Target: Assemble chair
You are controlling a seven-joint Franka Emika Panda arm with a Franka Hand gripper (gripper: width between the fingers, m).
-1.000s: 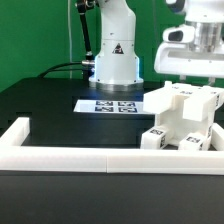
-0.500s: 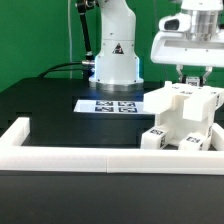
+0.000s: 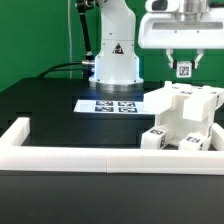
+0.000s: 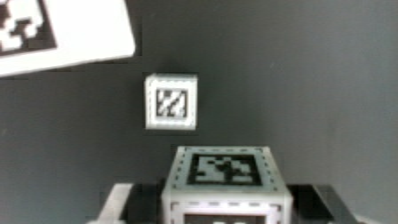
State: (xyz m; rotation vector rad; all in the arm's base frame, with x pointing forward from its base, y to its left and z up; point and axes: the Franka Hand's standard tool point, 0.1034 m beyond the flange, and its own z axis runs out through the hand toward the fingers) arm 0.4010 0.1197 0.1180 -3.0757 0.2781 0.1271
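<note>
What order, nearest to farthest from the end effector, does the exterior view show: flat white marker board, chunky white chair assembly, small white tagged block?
1. Small white tagged block: in the end effector.
2. Chunky white chair assembly: below it.
3. Flat white marker board: exterior view's left.

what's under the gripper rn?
The gripper holds a tagged white block. Below it are the black table, a smaller tagged piece lying there, and the corner of a larger tagged white piece. The block covers the spot straight beneath it.
</note>
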